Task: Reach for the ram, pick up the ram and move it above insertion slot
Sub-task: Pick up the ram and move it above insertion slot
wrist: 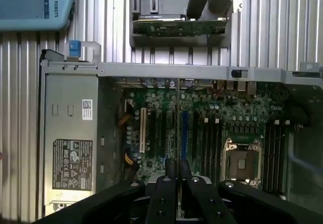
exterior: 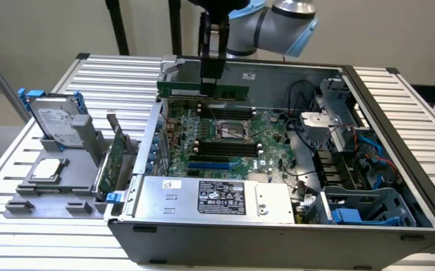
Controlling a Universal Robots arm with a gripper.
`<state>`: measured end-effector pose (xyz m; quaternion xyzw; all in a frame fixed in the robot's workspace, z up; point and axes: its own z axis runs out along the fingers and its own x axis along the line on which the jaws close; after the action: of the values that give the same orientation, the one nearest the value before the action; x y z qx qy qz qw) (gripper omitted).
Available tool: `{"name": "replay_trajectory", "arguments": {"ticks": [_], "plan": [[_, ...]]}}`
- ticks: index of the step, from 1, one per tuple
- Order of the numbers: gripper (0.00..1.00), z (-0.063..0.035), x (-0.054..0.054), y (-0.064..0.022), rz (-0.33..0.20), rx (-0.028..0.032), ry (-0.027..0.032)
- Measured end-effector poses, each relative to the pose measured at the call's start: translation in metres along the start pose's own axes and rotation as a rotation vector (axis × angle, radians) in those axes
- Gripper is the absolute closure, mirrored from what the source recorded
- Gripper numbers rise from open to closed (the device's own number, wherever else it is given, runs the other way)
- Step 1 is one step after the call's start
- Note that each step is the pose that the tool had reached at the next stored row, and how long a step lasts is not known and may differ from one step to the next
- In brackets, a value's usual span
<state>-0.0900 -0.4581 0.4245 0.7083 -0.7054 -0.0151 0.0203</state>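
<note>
You have the gripper (exterior: 211, 79) at the top centre of the exterior view, hanging from the arm (exterior: 278, 22) above the far edge of the open computer case (exterior: 278, 237). The jaws are nearly shut and clamp the ram (exterior: 202, 90), a long thin green stick, by its upper edge near the middle. It is held level and on edge, long side running across the frame, clear of the board below. My reading: gripping at mid-length keeps the stick balanced, and the on-edge pose matches how it must enter a slot.

Note the motherboard (exterior: 225, 135) in the centre of the exterior view. Black memory slots (exterior: 225, 149) run across it below the processor socket (exterior: 230, 130), w/ more slots just above the socket. The ram hangs over the upper end of the board, roughly parallel to those slots, but you can't tell from here which slot it lines up w/.

In the wrist view the fingers (wrist: 171, 171) sit at bottom centre, close together, and the board's slots (wrist: 202, 138) lie beyond them.

Ref. items at the exterior view's left: a grey holder (exterior: 59, 186) carries the hard drive (exterior: 52, 118) upright and a bigger green card (exterior: 112, 164) on edge, both well apart from the gripper. The power supply (exterior: 210, 197) sits in the near part of the case.
</note>
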Motion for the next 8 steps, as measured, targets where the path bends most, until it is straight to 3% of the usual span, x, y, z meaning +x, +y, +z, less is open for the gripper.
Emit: {"name": "replay_trajectory", "arguments": {"ticks": [8], "plan": [[0.87, 0.0128, -0.018, -0.0342, 0.000, 0.0000, -0.0001]]}}
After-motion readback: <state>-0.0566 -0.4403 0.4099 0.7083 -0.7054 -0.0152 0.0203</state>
